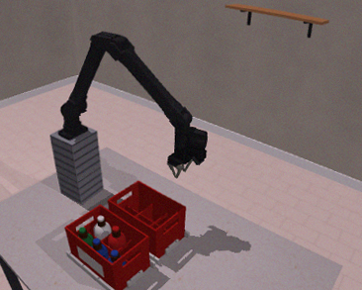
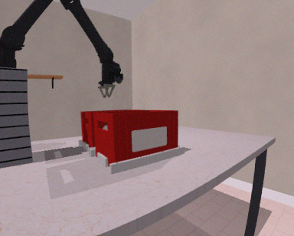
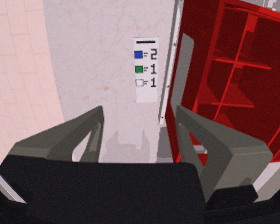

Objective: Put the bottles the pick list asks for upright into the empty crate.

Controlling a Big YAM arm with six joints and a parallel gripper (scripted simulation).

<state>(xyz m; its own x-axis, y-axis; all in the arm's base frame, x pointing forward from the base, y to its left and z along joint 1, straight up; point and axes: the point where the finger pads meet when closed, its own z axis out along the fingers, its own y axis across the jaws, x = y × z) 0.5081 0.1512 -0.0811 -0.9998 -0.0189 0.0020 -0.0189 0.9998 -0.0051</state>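
From above, my gripper (image 1: 180, 167) hangs over the table (image 1: 272, 267) just behind the empty crate (image 1: 168, 230), with the bottles (image 1: 102, 227) standing in the full crate (image 1: 126, 271) beside it. From the side, I hover well above both crates. At my wrist, my fingers are spread on nothing, framing the list (image 3: 145, 70) beside the empty crate: blue 2, green 1, white 1.

Pale marbled counter (image 2: 161, 191), rounded front edge, dark leg at its right corner. A darker grey shadow (image 1: 272, 267) covers part of it. Two red crates side by side, touching or nearly: the empty crate (image 1: 168, 225), divided into compartments, and the stocked crate (image 1: 125, 268) holding bottles. Pick list (image 3: 145, 70) lies flat just beside the empty crate. Grey ribbed pedestal (image 1: 78, 166) stands near the crates, at the counter's far corner
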